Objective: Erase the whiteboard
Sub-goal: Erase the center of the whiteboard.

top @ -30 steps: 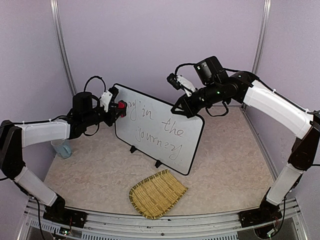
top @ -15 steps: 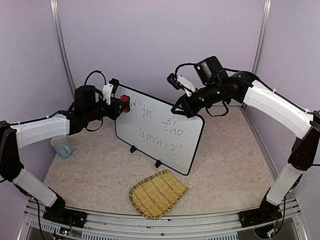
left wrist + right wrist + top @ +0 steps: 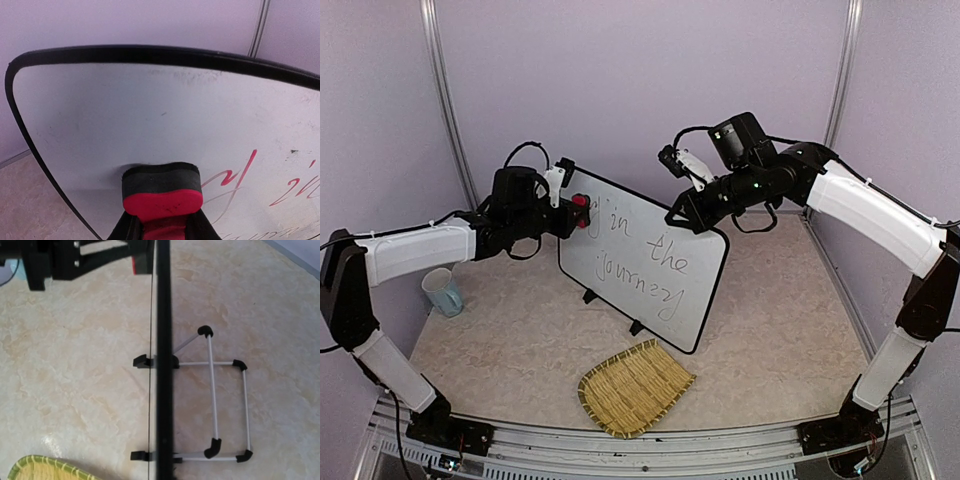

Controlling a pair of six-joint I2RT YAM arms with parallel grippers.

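Observation:
The whiteboard (image 3: pixel 582 255) stands upright on two black feet mid-table, with dark handwriting across it. My left gripper (image 3: pixel 570 212) is shut on a red and black eraser (image 3: pixel 580 201), which presses against the board's upper left area. In the left wrist view the eraser (image 3: pixel 162 192) lies flat on the board (image 3: pixel 125 110), with wiped surface to its left and letters to its right. My right gripper (image 3: pixel 686 214) sits at the board's top rim and seems shut on it. The right wrist view shows the rim (image 3: pixel 163 340) edge-on; its own fingers are hidden.
A woven straw mat (image 3: pixel 635 387) lies in front of the board and shows in the right wrist view (image 3: pixel 40 467). A pale blue cup (image 3: pixel 442 291) stands at the left. A wire stand (image 3: pixel 227 405) props the board from behind. Walls close in on three sides.
My left gripper has moved right and a little up along the board's top left with the eraser; the letter just right of it is still there. The board's left edge shifted slightly right. The right arm held still.

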